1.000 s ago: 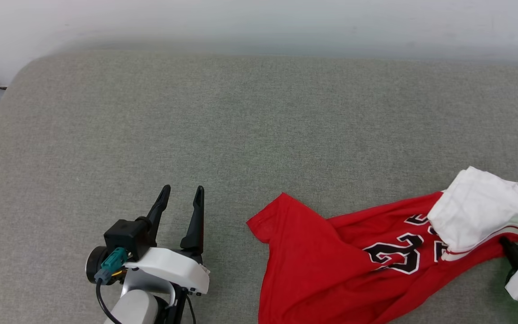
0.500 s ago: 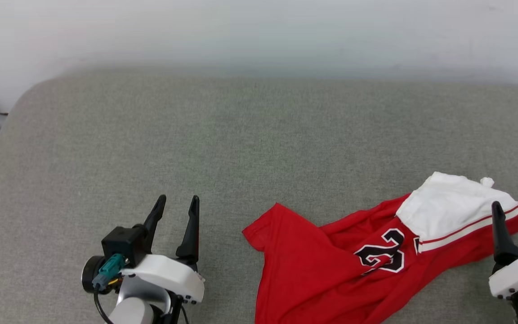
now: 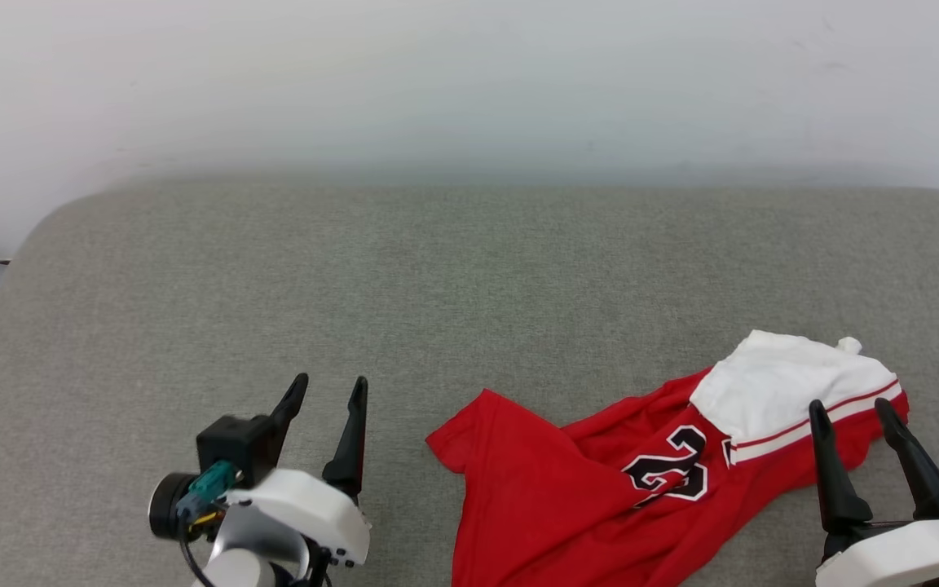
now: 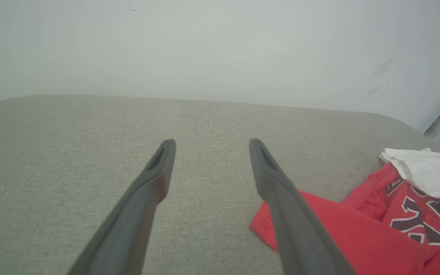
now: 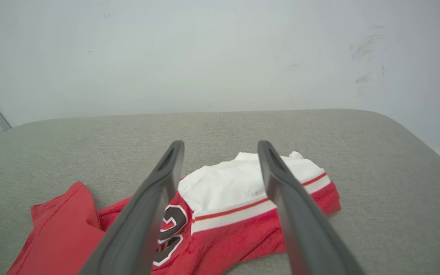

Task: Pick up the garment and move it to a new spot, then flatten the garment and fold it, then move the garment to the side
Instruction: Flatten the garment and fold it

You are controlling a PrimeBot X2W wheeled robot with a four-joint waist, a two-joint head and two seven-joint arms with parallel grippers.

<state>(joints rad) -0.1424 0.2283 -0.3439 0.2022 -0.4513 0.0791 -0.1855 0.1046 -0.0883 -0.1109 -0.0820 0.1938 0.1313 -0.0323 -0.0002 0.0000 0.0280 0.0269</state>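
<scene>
Here's the garment (image 3: 567,505), lying crumpled on the grey cushion (image 3: 469,269), down by the front edge and toward the right end. The red body spreads to the left and its lower part runs off the bottom of the head view. The white sleeve (image 3: 779,379) is flopped over the right side, striped cuff showing, with the black number (image 3: 673,473) just left of it.

Over to the right tool (image 3: 850,405), at the front right. Its fingers are spread wide and point toward the back edge and the pale wall (image 3: 469,81). The tips are well above the cloth, and it grips nothing. From the right wrist, the tool (image 5: 220,143) frames that white sleeve (image 5: 224,187) between its two fingers. The tips do not touch the cloth.

Now the left tool (image 3: 331,381), low by the front edge, left of the garment and clear of it. Its fingers are also fully apart, empty, and aimed at the back edge. The left wrist view has the tool (image 4: 211,142) over bare cushion, with the garment's (image 4: 357,236) red corner just beyond its right finger.
</scene>
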